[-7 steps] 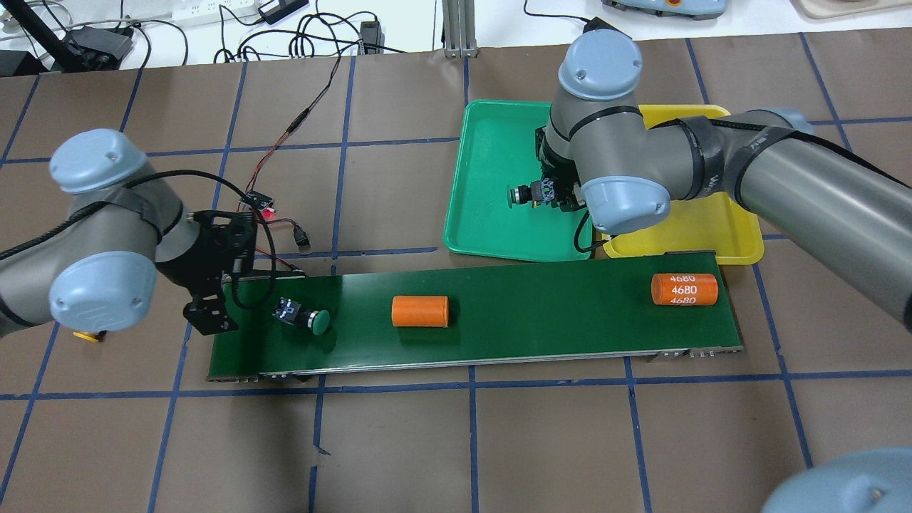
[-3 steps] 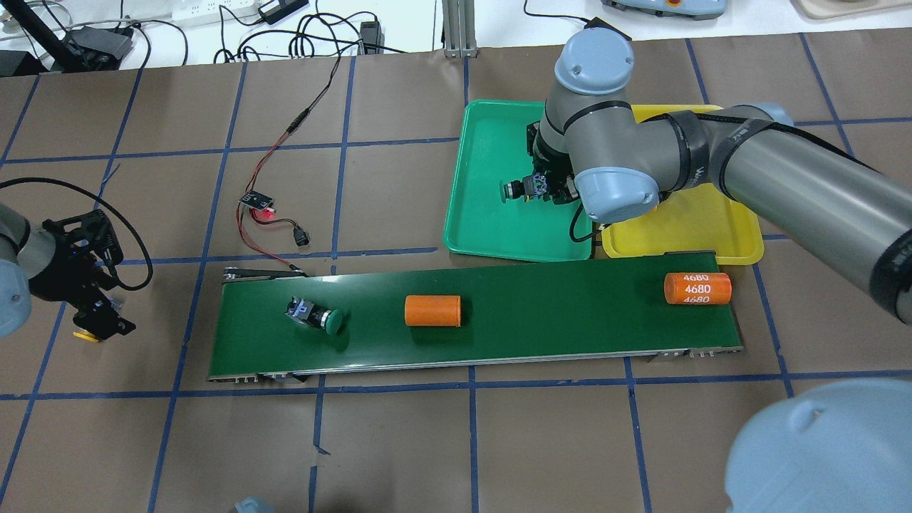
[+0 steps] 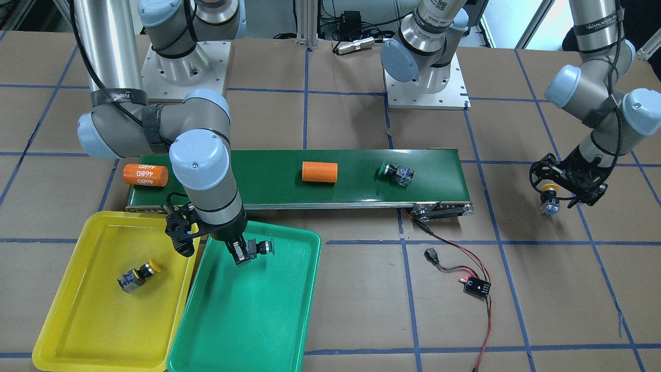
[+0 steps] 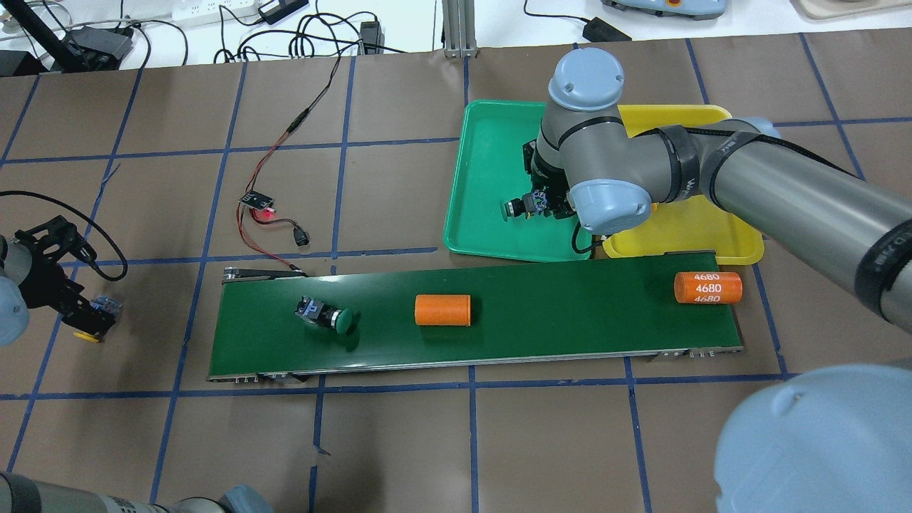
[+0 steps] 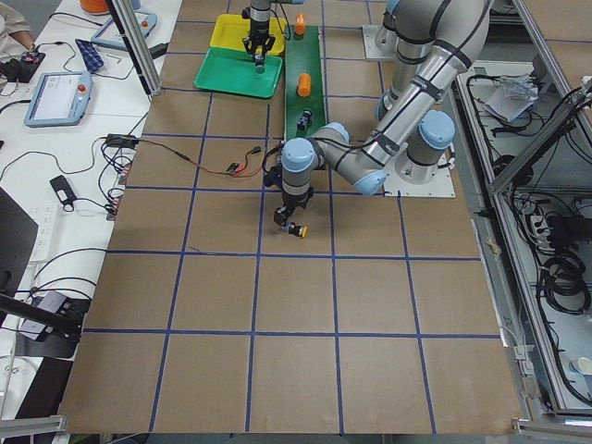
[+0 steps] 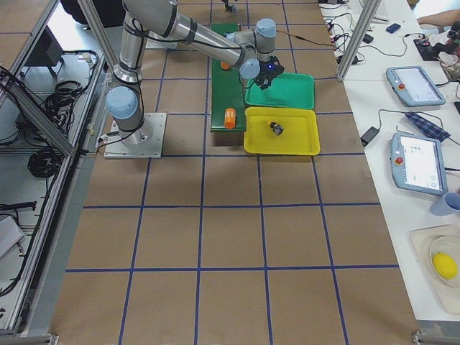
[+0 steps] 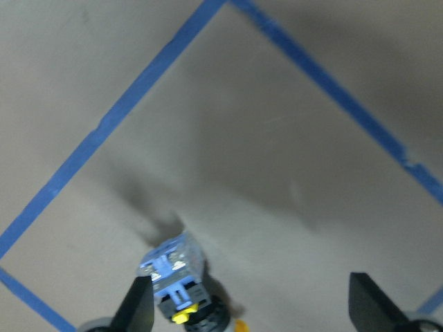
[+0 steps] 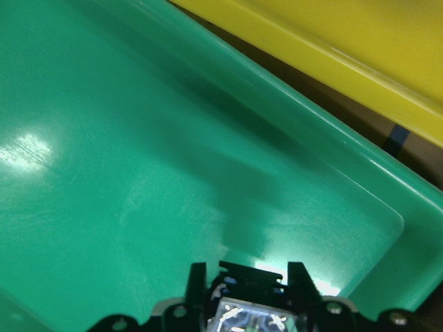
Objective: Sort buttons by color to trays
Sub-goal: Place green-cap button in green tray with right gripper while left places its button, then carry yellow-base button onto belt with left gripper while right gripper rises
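My right gripper [image 4: 529,205] is shut on a green-capped button [image 4: 511,207] and holds it low over the green tray [image 4: 484,142]; the front view shows it too [image 3: 248,251]. A second green button [image 4: 328,315] lies on the conveyor belt [image 4: 541,328]. A yellow button [image 3: 137,275] lies in the yellow tray [image 3: 93,320]. Another yellow button [image 7: 176,277] lies on the table at the far left. My left gripper [image 7: 252,311] hangs open over it, and the button is close to one finger [image 7: 138,308].
Two orange cylinders lie on the belt, a plain one [image 4: 442,311] mid-belt and one marked 4680 [image 4: 707,288] near its right end. A small circuit board with red and black wires [image 4: 260,203] lies behind the belt's left end.
My left arm has swung from the belt's left end out to the yellow button on the table. The belt's button and cylinders have drifted right. My right gripper has shifted slightly over the green tray.
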Controlling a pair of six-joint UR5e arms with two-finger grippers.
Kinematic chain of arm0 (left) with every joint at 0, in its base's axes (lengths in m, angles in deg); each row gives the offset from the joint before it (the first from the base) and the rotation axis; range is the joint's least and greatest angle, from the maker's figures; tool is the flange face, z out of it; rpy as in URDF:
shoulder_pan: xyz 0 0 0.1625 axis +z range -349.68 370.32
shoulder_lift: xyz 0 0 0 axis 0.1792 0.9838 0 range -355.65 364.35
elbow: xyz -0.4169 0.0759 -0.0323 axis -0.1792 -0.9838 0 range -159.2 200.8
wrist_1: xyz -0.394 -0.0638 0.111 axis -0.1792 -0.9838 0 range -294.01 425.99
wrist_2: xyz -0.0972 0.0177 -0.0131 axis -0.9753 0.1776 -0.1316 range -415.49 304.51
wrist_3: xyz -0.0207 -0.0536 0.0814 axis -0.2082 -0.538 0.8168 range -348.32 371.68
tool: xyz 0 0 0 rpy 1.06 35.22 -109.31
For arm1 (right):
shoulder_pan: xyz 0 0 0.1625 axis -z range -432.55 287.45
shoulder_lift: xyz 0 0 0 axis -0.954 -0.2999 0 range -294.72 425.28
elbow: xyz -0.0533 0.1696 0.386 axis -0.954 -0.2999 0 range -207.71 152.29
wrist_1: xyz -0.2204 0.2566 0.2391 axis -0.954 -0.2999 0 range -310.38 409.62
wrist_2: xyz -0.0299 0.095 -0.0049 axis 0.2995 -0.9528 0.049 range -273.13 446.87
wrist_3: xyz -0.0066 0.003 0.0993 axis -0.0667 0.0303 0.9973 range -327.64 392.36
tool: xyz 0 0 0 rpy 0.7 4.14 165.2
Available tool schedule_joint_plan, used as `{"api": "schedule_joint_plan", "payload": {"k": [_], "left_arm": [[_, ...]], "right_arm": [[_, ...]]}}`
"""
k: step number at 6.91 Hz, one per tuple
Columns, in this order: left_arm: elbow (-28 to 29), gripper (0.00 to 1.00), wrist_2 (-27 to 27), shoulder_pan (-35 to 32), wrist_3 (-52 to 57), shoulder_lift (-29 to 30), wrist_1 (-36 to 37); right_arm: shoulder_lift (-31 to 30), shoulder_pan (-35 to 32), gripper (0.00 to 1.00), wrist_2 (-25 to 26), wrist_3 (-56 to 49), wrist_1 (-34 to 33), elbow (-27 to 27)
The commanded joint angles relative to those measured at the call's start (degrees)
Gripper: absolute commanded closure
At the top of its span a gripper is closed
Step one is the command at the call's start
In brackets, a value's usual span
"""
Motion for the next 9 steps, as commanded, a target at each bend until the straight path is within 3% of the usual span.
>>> {"api": "schedule_joint_plan", "payload": {"k": [1, 2, 3, 4, 7, 8, 9], "left_arm": [[-0.02, 0.06, -0.21, 1.47, -1.99, 3.44, 1.75], [-0.02, 0.54, -0.21, 1.47, -1.91, 3.53, 1.83], [-0.02, 0.88, -0.13, 1.47, -1.82, 3.36, 1.83], [-0.11, 1.00, -0.13, 1.39, -1.73, 2.58, 1.75], [-0.46, 1.00, 0.84, -1.06, 0.98, -0.93, 0.70], [-0.64, 1.00, 0.93, -3.86, 3.87, -3.21, -1.48], [-0.12, 1.00, 0.75, -7.11, 11.12, -5.75, -8.38]], "right_arm": [[0.72, -0.22, 0.00, -0.04, -2.71, -0.29, 0.24], [0.72, -0.22, 0.00, -0.04, -2.72, -0.29, 0.25], [0.38, -0.22, 0.00, 0.66, -4.37, -0.29, -0.10], [0.02, 0.04, 0.00, 0.93, -11.18, -0.29, -0.10], [-1.64, 0.22, 0.00, 1.02, -15.61, -0.03, 0.33], [-3.65, 0.65, 0.00, 0.93, -20.60, 0.67, 0.68], [-5.15, 0.83, 0.00, 1.02, -20.82, 3.81, 0.69]]}}
